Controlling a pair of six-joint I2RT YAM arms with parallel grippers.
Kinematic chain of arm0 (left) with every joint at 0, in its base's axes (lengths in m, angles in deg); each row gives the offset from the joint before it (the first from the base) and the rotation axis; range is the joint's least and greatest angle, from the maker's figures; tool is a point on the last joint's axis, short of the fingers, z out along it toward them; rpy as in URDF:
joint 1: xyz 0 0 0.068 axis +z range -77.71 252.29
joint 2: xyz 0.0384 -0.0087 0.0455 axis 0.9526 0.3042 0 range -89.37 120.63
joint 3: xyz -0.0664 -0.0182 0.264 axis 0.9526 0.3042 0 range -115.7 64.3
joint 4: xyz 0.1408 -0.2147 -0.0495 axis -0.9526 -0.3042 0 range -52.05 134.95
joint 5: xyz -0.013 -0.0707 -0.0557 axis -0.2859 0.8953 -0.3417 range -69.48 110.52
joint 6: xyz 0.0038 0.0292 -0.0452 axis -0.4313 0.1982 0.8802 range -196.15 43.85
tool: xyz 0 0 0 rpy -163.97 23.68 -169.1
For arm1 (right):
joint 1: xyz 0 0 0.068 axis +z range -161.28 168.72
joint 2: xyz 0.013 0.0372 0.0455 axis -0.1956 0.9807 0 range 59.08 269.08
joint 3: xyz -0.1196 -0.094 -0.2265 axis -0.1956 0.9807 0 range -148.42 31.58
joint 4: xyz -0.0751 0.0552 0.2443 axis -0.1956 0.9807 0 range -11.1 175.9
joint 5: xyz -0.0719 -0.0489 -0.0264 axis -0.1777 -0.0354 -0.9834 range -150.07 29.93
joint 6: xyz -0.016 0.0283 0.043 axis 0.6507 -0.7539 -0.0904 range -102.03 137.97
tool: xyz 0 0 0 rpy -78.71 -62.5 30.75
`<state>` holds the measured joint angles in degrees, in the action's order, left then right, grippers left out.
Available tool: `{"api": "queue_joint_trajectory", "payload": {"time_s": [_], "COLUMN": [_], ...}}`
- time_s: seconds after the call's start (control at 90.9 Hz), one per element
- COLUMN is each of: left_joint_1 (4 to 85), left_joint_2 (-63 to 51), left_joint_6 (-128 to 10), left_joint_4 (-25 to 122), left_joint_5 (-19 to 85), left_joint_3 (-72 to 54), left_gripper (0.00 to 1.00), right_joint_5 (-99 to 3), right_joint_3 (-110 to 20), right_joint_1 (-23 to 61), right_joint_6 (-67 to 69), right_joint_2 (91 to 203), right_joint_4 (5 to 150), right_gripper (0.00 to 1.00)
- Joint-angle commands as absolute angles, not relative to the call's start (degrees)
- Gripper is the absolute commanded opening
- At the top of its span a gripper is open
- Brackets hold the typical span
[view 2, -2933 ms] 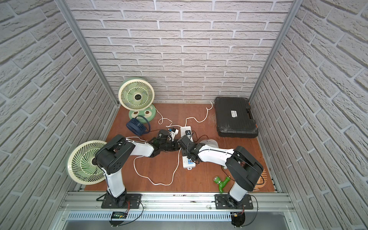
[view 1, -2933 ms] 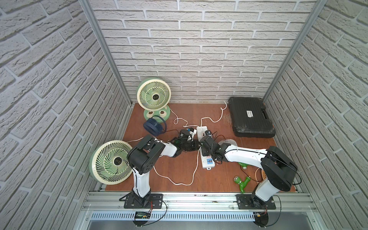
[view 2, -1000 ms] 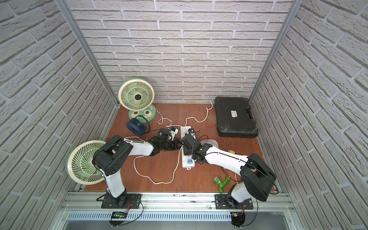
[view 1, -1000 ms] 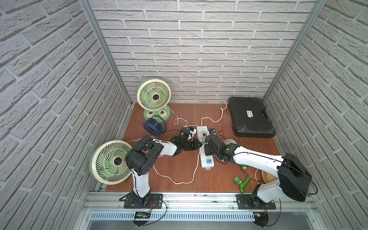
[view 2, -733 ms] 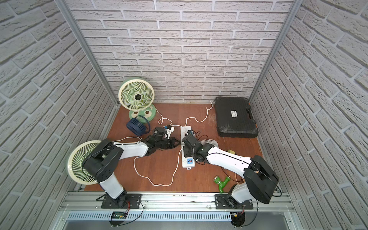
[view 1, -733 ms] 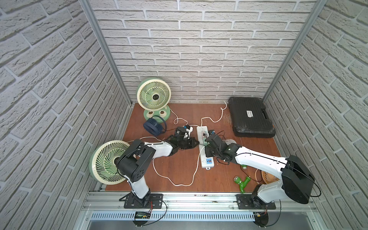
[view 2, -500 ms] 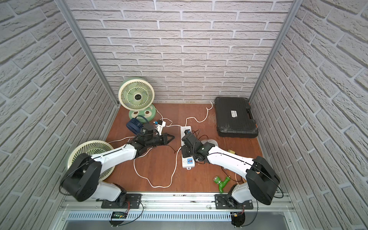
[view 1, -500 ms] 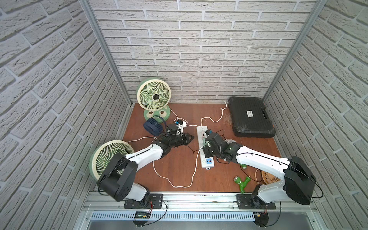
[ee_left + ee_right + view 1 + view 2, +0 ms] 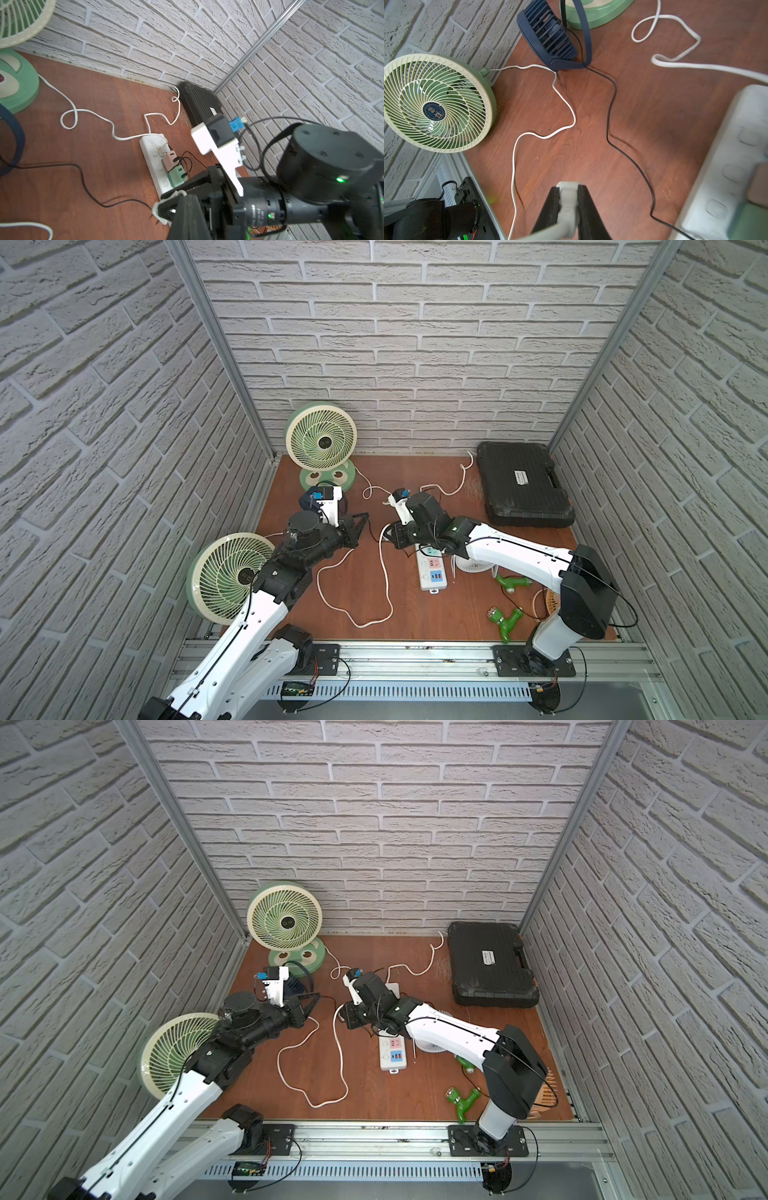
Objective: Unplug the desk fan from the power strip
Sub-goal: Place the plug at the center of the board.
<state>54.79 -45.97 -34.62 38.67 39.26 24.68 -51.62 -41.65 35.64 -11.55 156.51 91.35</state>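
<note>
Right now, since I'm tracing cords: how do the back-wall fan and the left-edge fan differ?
The back-wall fan stands upright on its round green base; the left-edge fan tilts by the side wall, base hidden. The back-wall fan's cord runs toward the power strip; the left-edge fan's cord ends in the white plug clamped in the right gripper. Both have cream grilles and green blades.

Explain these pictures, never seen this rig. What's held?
Two white robot arms, each ending in a two-fingered gripper. Two pictures look down from one overhead stereo camera; two come from cameras on the arms' wrists. On the brown table: a power strip, a green fan, a small blue fan, a black case; another green fan stands at its left edge. The right gripper is shut on a white plug, out of the strip; the left gripper is shut, seemingly empty.
</note>
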Motion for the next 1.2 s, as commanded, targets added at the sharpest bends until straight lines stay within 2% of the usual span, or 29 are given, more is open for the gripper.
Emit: {"api": "queue_joint_trajectory", "payload": {"time_s": [0.0, 0.418, 0.605, 0.671, 0.847, 0.935, 1.023, 1.188], "left_joint_1": [55.52, 55.77, 55.74, 55.73, 55.77, 55.77, 55.77, 55.91], "left_joint_2": [-47.64, -50.27, -49.96, -49.63, -48.52, -48.33, -46.65, -44.70], "left_joint_6": [-36.47, -36.10, -35.89, -35.95, -35.81, -35.68, -35.59, -35.64], "left_joint_4": [33.74, 32.48, 32.71, 32.91, 33.50, 34.00, 34.63, 36.27], "left_joint_5": [36.69, 35.94, 35.89, 35.98, 36.29, 36.48, 36.94, 37.98], "left_joint_3": [24.90, 25.36, 25.62, 25.71, 25.97, 26.09, 26.07, 26.24], "left_gripper": [0.00, 0.00, 0.00, 0.00, 0.00, 0.00, 0.00, 0.00], "right_joint_5": [-48.40, -43.52, -42.43, -42.40, -45.20, -46.77, -48.59, -53.17], "right_joint_3": [-47.10, -69.64, -76.26, -76.71, -75.94, -74.41, -71.72, -65.38], "right_joint_1": [37.26, 39.10, 40.11, 40.20, 40.09, 39.67, 39.16, 37.87], "right_joint_6": [-10.94, -12.23, -12.09, -12.09, -10.16, -9.41, -8.70, -7.78], "right_joint_2": [161.11, 186.98, 193.24, 193.63, 191.41, 189.29, 186.25, 178.66], "right_joint_4": [88.48, 93.63, 96.94, 97.34, 99.28, 100.21, 100.43, 102.18], "right_gripper": [0.04, 0.08, 0.13, 0.19, 0.44, 0.53, 0.57, 0.59]}}
